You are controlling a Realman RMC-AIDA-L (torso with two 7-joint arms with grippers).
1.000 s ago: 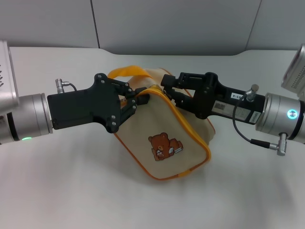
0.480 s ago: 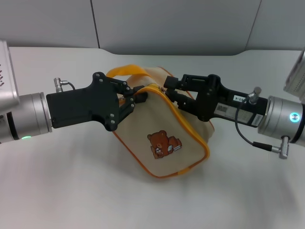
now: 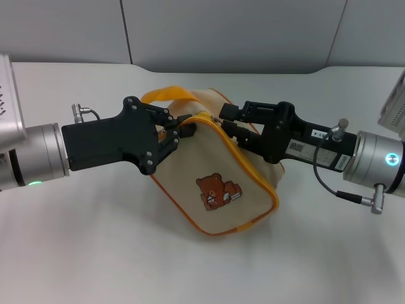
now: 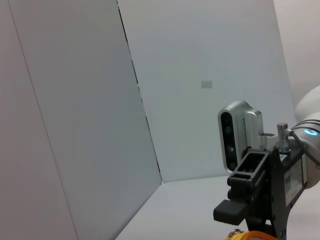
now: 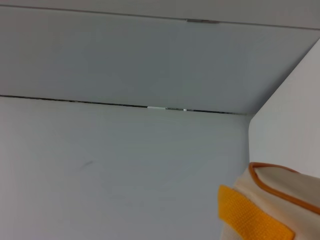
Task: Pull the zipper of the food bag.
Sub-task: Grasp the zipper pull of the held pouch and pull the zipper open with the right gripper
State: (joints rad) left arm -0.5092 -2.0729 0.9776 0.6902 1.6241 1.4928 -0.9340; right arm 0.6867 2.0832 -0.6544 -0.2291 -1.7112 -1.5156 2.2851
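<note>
Both tools [image 3: 180, 132] on food bag [image 3: 221, 190]

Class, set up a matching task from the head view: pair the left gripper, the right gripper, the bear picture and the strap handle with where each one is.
1 left gripper
2 right gripper
3 bear picture
4 strap handle

a on the food bag's front face
b arching over the bag's far side
c at the bag's top left corner
d on the bag's top, at its right

Pairs: 1-c, 2-d, 3-a, 4-b
</note>
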